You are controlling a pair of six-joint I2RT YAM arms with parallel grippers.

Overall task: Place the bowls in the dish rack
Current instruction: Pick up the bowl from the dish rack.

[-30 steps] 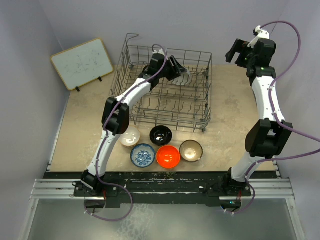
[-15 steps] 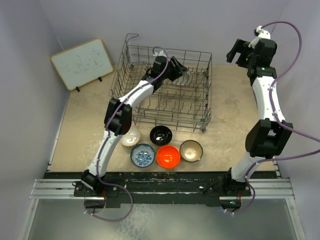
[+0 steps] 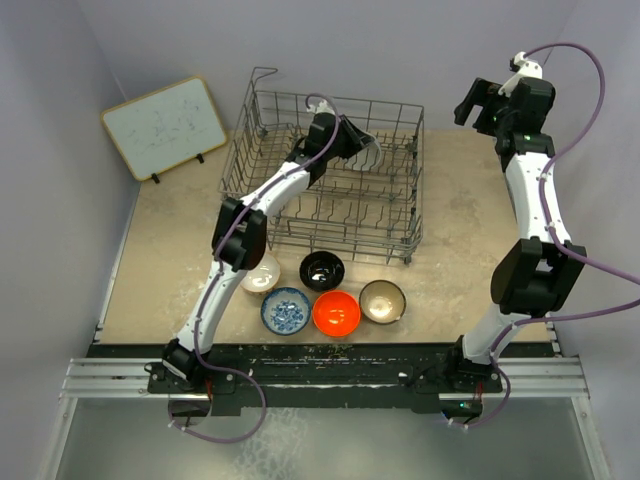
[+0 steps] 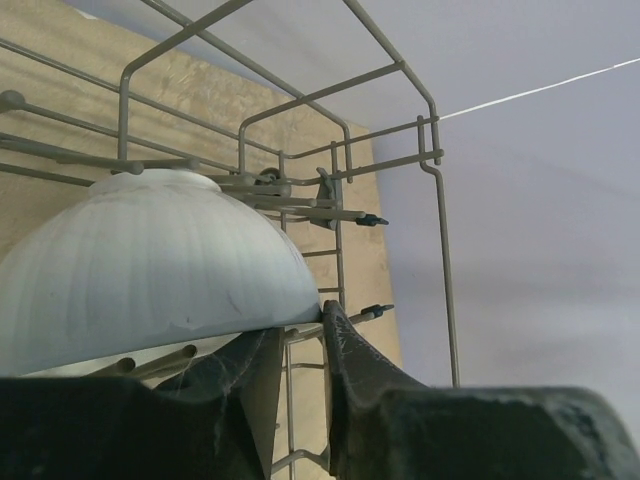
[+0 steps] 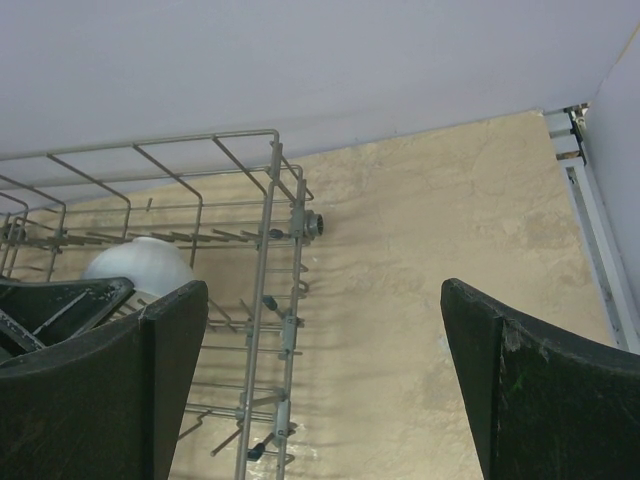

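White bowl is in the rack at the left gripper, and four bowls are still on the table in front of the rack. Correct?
Not quite: five bowls, not four, sit on the table in front of the dish rack: cream, black, blue-and-white, orange-red and brown-rimmed. The top external view shows them. The white bowl is in the rack at the left gripper.

Soft, even, fairly bright light with faint shadows; wrist-view foregrounds dark, slightly blurred.

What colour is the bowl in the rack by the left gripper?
The bowl is white, faintly ribbed outside; the left wrist view shows it best.
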